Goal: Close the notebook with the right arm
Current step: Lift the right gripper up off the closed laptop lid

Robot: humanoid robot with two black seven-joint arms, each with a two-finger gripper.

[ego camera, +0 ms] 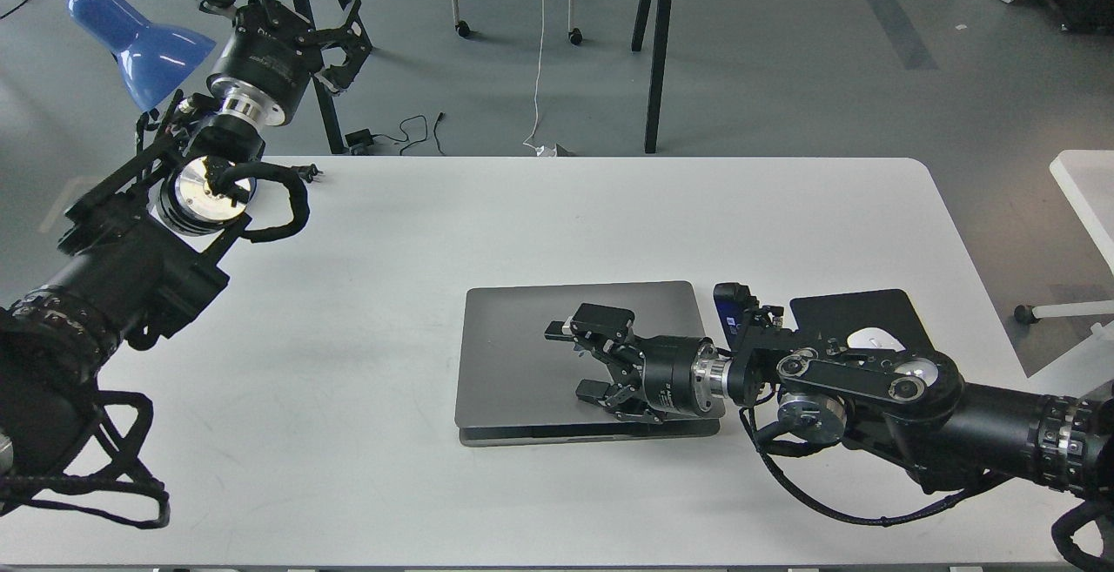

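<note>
Head view: right gripper (579,361) over notebook (522,337) lid.

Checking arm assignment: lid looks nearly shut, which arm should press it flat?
Right. Its gripper is open over the notebook lid; the left gripper is raised beyond the table's far-left corner.

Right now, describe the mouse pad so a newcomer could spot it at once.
Start at the white table and find the grey notebook near its middle. To the notebook's right, partly behind the right arm, lies the mouse pad: flat, black, carrying a white mouse.
</note>
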